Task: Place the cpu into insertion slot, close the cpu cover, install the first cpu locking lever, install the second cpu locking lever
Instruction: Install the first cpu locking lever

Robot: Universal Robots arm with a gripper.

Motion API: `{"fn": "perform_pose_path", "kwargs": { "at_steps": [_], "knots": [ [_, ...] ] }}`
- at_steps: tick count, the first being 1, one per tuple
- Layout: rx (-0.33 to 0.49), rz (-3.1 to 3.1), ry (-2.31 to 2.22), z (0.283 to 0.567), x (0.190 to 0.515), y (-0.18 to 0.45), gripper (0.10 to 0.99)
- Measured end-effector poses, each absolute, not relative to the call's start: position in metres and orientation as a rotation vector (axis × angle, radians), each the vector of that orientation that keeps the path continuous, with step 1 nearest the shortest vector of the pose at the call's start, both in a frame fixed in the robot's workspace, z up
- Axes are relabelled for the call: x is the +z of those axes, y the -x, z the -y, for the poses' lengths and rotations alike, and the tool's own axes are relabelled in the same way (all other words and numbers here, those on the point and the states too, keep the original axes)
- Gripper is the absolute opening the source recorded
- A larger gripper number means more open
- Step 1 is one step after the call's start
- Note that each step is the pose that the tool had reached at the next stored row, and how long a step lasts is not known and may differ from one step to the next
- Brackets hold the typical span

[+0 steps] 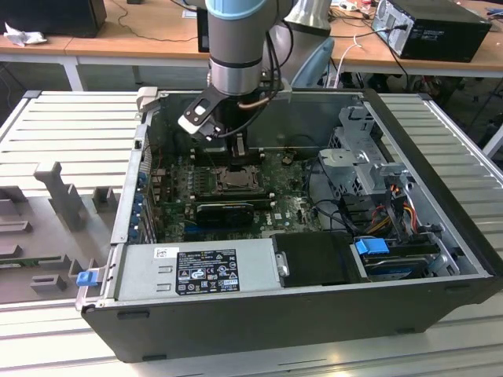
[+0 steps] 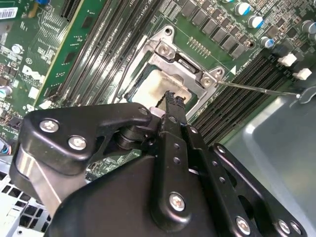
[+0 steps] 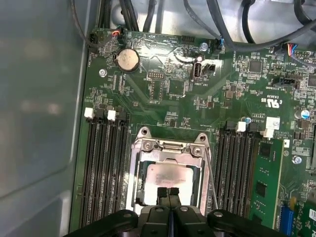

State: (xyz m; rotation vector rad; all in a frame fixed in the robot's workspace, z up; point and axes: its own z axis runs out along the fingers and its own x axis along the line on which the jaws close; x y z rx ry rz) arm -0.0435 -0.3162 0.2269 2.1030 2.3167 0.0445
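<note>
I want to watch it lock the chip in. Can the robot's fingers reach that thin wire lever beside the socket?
Probably yes. The fingers hang just above the cpu cover, and the locking lever lies bare right beside it, with nothing covering it.

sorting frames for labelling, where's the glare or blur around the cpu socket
first wrist view: glare whitens the cpu face and the motherboard by the coin cell battery, case wall blurred; second wrist view: cpu glares too; exterior view: motherboard sits in shadow
</note>
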Motion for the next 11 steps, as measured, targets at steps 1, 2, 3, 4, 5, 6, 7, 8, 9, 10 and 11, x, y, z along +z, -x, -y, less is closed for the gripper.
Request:
{"fn": "perform_pose_path", "kwargs": {
  "at_steps": [1, 2, 3, 4, 5, 6, 7, 8, 9, 10, 11],
  "knots": [
    [0.045, -2.317, -2.103, 0.316, 0.230, 0.044, 0.106],
    [0.045, -2.317, -2.103, 0.316, 0.235, 0.044, 0.106],
    [0.045, -2.317, -2.103, 0.316, 0.237, 0.044, 0.106],
    [0.045, -2.317, -2.103, 0.316, 0.240, 0.044, 0.106],
    [0.045, -2.317, -2.103, 0.316, 0.244, 0.044, 0.106],
    [0.045, -2.317, -2.103, 0.316, 0.250, 0.044, 0.106],
    [0.045, -2.317, -2.103, 0.316, 0.255, 0.044, 0.106],
    [0.045, -2.317, -2.103, 0.316, 0.258, 0.044, 0.106],
    [0.045, -2.317, -2.103, 0.316, 0.260, 0.044, 0.106],
    [0.045, -2.317, -2.103, 0.316, 0.266, 0.044, 0.106],
    [0.045, -2.317, -2.103, 0.316, 0.271, 0.044, 0.106]
  ]
}}
